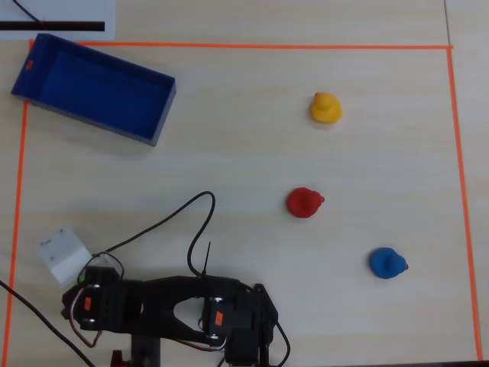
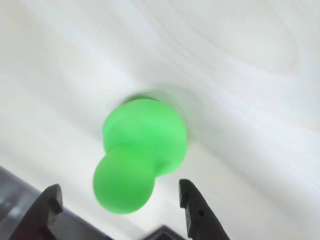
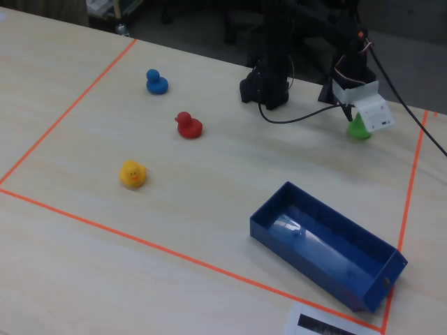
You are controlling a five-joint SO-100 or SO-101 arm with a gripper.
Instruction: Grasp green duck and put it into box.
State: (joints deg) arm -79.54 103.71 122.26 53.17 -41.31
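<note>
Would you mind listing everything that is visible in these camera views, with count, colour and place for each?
green duck: one, lime green, on the table between the open gripper fingers in the wrist view; partly hidden behind the gripper in the fixed view.
yellow duck: one, yellow, upper right in the overhead view.
red duck: one, red, near the middle of the marked area.
blue duck: one, blue, lower right in the overhead view.
box: one, dark blue, empty, upper left corner in the overhead view.
orange tape: one outline, orange, bordering the work area.
table: one, pale wood.
cables: black, by the arm base.
gripper: one, black fingers, open, around the green duck.
</note>
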